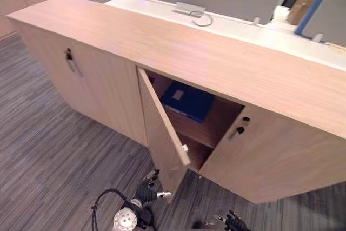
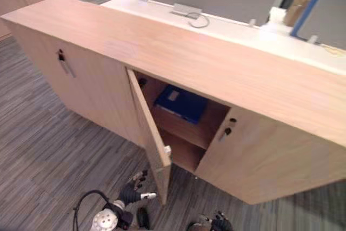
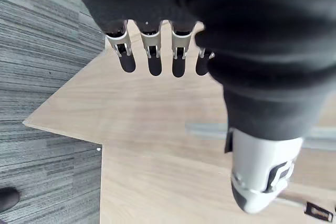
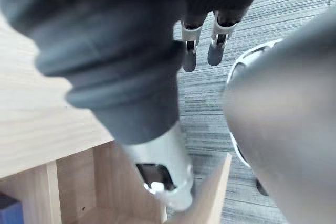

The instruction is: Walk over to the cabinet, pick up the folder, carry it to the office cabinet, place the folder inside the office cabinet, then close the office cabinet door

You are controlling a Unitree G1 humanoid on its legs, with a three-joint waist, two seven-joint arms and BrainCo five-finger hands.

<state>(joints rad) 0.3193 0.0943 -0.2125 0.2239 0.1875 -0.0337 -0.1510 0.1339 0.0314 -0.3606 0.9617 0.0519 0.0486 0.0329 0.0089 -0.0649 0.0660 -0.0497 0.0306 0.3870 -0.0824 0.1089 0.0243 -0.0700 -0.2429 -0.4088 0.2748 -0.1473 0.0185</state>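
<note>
Inside the office cabinet, the blue folder lies on the shelf, door hanging wide open. Left hand sits low by the door, fingers straight and empty. Right hand is loose too, fingers holding nothing.

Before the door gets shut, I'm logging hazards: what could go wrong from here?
The blue folder lies askew on the shelf, one corner toward the front, so the door might catch it. The left hand sits low beside the door's bottom corner; a push there could slip off or pinch its fingers.
</note>
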